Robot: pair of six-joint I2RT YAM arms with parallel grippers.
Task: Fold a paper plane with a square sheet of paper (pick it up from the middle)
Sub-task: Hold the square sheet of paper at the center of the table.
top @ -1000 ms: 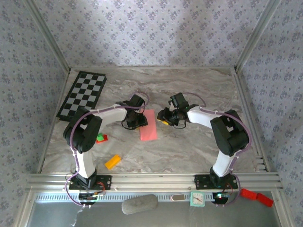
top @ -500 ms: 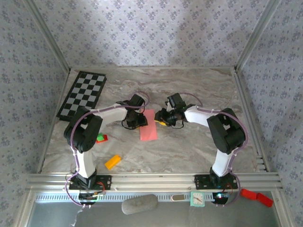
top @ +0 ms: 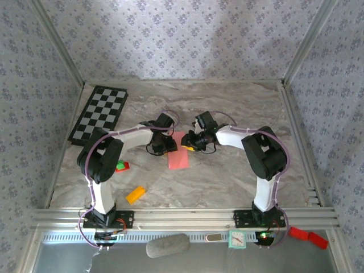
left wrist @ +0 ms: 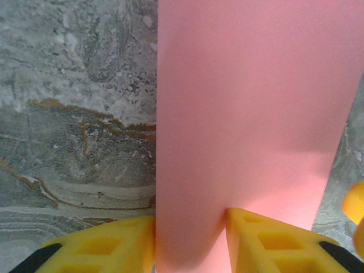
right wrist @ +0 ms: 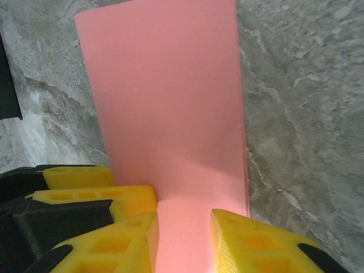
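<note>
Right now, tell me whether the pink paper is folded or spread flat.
Folded: the paper lies as a narrow rectangle rather than a square, with two layered edges along one side.

We're looking over every surface and we find no writing we can read. The small green-framed device (top: 238, 239) on the front rail (top: 182, 216) shows a pale face, its marks too small to make out.
</note>
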